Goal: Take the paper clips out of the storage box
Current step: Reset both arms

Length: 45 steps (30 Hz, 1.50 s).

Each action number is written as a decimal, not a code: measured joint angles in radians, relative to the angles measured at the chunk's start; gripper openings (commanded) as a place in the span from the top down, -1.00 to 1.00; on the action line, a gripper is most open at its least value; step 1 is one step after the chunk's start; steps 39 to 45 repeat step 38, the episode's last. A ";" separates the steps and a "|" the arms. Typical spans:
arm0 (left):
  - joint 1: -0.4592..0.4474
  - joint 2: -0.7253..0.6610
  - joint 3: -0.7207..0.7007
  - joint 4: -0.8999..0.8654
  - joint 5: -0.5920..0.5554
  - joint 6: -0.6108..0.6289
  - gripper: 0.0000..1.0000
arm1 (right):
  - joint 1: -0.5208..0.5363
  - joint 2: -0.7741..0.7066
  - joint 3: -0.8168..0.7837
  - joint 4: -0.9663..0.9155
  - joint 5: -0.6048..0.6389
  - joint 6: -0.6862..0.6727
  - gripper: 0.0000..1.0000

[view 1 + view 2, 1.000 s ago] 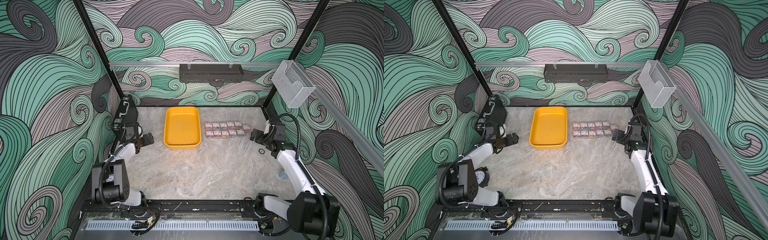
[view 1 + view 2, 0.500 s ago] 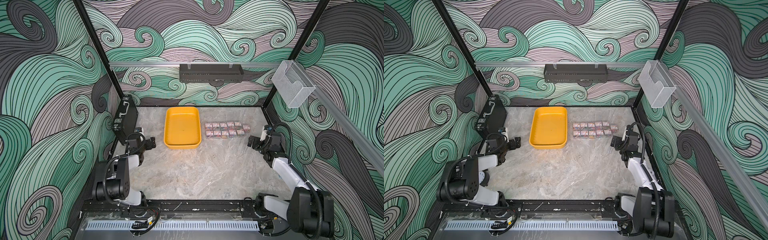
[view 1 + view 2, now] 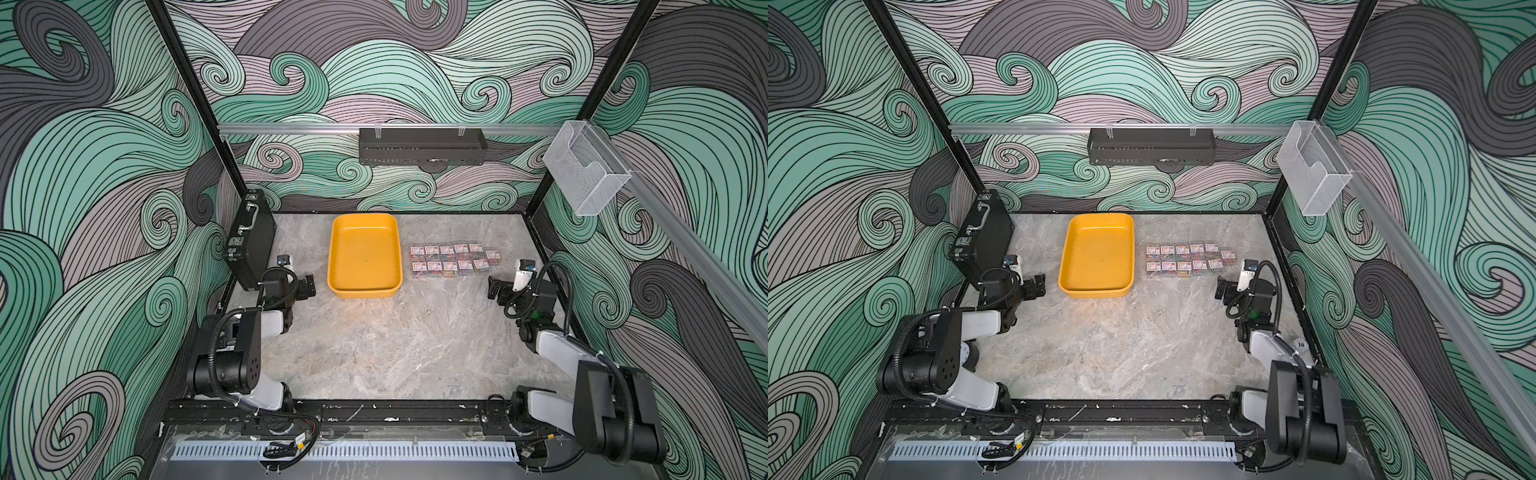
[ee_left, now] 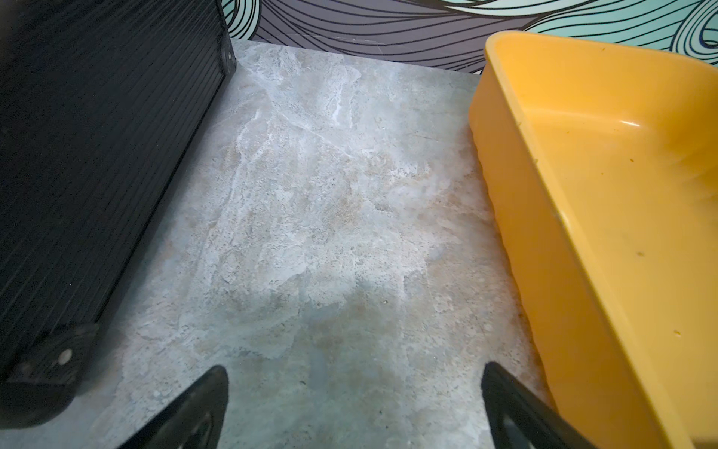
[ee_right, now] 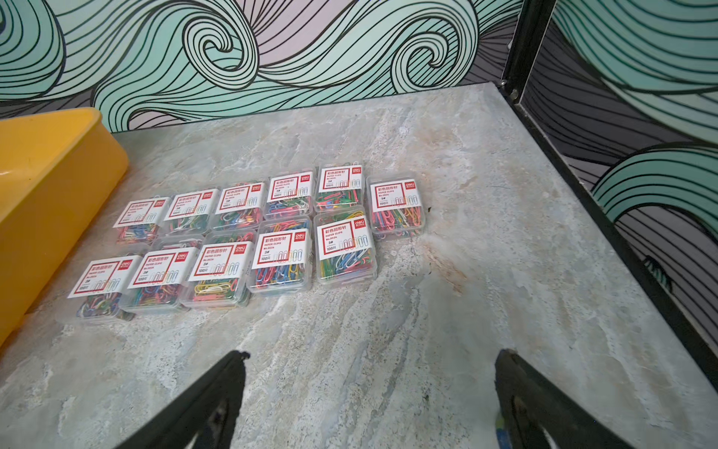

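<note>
Seeing the storage box [image 3: 364, 293] bare inside in both top views, only a few specks on its floor. Finding the paper clips [image 3: 454, 261] all out on the surface [image 3: 395, 345], laid in two tidy rows just beside the box's right wall, apart from it. Confirmed by right wrist view: paper clips [image 5: 248, 237] label-up, storage box [image 5: 50, 186] just past the row ends.

Reading left jaws as released, spread wide, holding nothing. Parked low between the black briefcase [image 3: 249, 239] and the box, just beside its near-left corner, no contact visible. Same for right jaws: released, empty, hovering near the rows' right end on the near side, clear of the end pack [image 3: 492, 254].

Judging extraction as done, and step in hand as pull-back to rest. To do it well:
- Keep both sets of jaws released; nothing more to carry.
- Lift before swinging, so no jaw tip catches the box rim on the left or sweeps the end pack on the right.
- Back right jaws straight away from the rows, never across them; light plastic, likely to skid on this smooth surface if nudged.
- Mind the briefcase on the left, little room there.
- Before signing off, check the box's far corners, only partly covered in left wrist view of the storage box [image 4: 621, 233].

Can't tell whether anything sits doubled within the rows.
</note>
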 measured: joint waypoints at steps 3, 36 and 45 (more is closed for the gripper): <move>0.000 0.000 0.000 0.000 -0.001 0.000 -0.98 | 0.021 0.202 -0.039 0.239 -0.015 -0.003 -0.99; 0.000 0.000 0.000 0.000 -0.003 0.000 -0.98 | 0.109 0.248 0.044 0.238 -0.021 -0.084 -0.99; 0.000 0.000 0.000 0.000 -0.003 0.000 -0.98 | 0.109 0.248 0.044 0.238 -0.020 -0.085 -0.99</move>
